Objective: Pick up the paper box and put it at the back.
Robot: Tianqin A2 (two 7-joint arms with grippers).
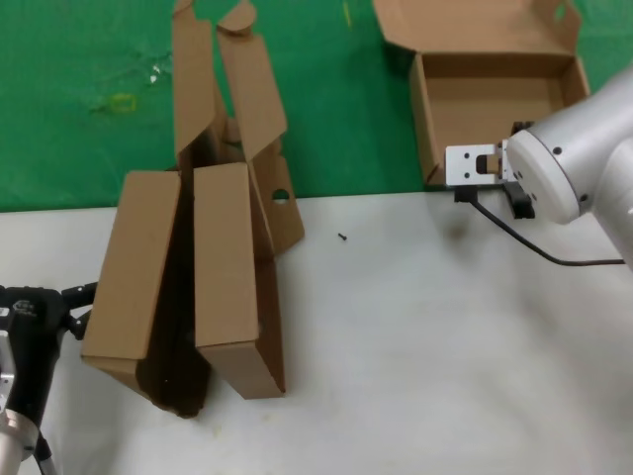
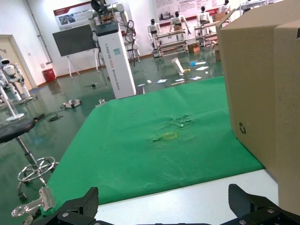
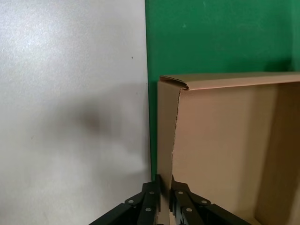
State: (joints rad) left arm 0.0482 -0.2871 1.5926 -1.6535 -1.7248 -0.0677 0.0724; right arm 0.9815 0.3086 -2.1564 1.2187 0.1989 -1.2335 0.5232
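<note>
The paper box [image 1: 495,104] lies open on the green cloth of the back [image 1: 79,59], at the far right, its lid folded away from me. Its near wall runs along the cloth's edge by the white table. My right gripper [image 3: 165,187] is shut on that near wall of the paper box [image 3: 220,140], one finger outside and one inside. In the head view the right gripper [image 1: 516,198] is mostly hidden behind its own wrist. My left gripper [image 2: 163,199] stands open and holds nothing, low at the table's near left [image 1: 74,302].
Two other brown cardboard boxes [image 1: 134,267] [image 1: 229,272] lean together at the left centre, their flaps reaching over the cloth; one box [image 2: 262,84] stands close beside my left gripper. A small dark screw [image 1: 342,237] lies on the white table [image 1: 425,346].
</note>
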